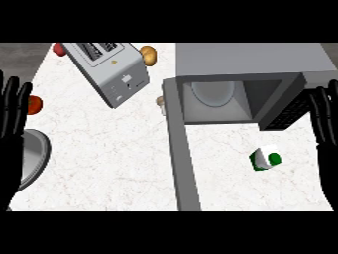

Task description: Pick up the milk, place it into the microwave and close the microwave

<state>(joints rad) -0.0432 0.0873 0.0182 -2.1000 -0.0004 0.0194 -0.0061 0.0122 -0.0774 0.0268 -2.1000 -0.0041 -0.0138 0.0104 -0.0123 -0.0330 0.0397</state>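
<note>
Resting open at right edge, right hand (337, 144) shows fingers straight and raised, holding nothing. Left hand (2, 129) same at left edge, fingers up, empty. Milk (264, 158) stands upright on counter (113, 149), in front of microwave (252, 74), near right hand but apart. Microwave door (182, 149) swung wide open, edge toward view; plate (214, 93) inside cavity. Toaster (109, 72) angled at upper left. Metal bowl (34, 156) partly under left hand.
</note>
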